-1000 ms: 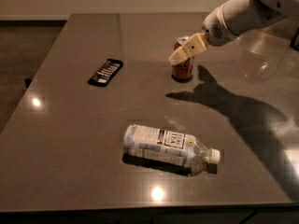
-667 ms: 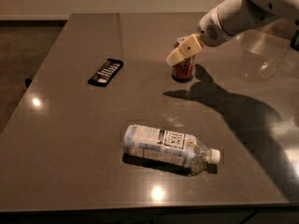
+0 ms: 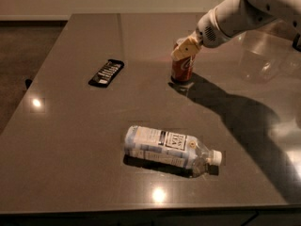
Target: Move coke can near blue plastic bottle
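The coke can, red with white script, stands upright on the grey table at the back right of centre. My gripper, tan-tipped on a white arm reaching in from the upper right, sits at the can's top and hides its lid. The blue plastic bottle lies on its side near the table's front, its white cap pointing right. It is well apart from the can, toward the camera.
A flat black wrapped snack bar lies at the left of the can. A clear see-through container stands at the far right behind the arm. The table's front edge runs just below the bottle.
My gripper has shifted slightly left and now sits over the can's top. The can, bottle and snack bar have not moved.
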You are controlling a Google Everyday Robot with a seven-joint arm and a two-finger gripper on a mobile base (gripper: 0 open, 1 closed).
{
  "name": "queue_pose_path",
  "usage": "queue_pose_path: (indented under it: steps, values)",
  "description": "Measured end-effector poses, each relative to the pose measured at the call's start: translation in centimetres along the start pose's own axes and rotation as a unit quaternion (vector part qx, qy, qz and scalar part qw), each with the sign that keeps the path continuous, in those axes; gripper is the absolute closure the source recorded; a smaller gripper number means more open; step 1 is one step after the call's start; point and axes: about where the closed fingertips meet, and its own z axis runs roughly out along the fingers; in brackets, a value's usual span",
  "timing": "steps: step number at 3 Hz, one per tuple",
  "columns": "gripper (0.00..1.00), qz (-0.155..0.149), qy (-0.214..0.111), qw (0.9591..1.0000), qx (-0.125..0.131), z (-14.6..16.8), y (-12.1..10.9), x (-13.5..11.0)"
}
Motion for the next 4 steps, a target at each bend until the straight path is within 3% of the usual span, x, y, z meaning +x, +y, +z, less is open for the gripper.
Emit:
queue_pose_path:
  steps: [1,2,4]
  values:
    - [0.80,-0.015,-0.016,0.9997,-0.011,-1.5,1.6,0.0]
    - [1.00,-0.038,-0.034,0.9985,-0.022,-4.0,4.4,0.0]
    - [1.00,-0.071,-0.056,0.9938,-0.065,-7.7,10.7,1.0]
